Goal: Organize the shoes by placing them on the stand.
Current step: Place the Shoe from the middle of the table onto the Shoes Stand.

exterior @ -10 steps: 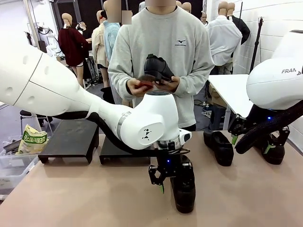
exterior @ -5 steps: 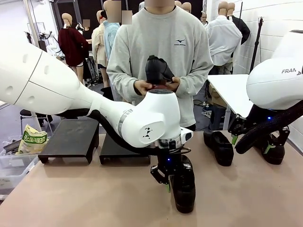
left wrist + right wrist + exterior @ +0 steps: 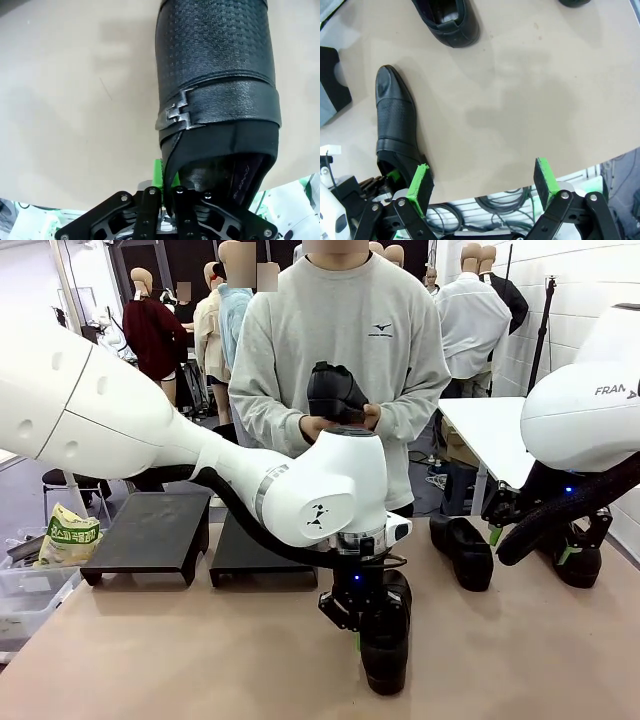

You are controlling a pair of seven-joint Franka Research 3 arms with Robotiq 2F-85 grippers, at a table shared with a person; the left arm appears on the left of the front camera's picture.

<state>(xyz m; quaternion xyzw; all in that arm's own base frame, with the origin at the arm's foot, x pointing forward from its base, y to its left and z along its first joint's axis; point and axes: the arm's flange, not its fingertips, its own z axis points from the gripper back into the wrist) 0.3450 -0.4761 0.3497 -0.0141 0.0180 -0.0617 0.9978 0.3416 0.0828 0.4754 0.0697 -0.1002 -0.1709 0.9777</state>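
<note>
Pinching the heel collar of a black shoe [image 3: 215,75], our left claw [image 3: 168,186] is clamped tight on it while the shoe lies on the counter [image 3: 150,660], near the stand [image 3: 250,555] on its robot side. We judge the lift should go straight up, toe level, then across onto the stand's top. Our right claw [image 3: 482,179] hangs wide and empty. Well right of the stand lies a second shoe [image 3: 462,548]; beyond the stand a person holds another shoe [image 3: 335,392]. Nothing blocks the path, though the thin grip may let the toe droop.
</note>
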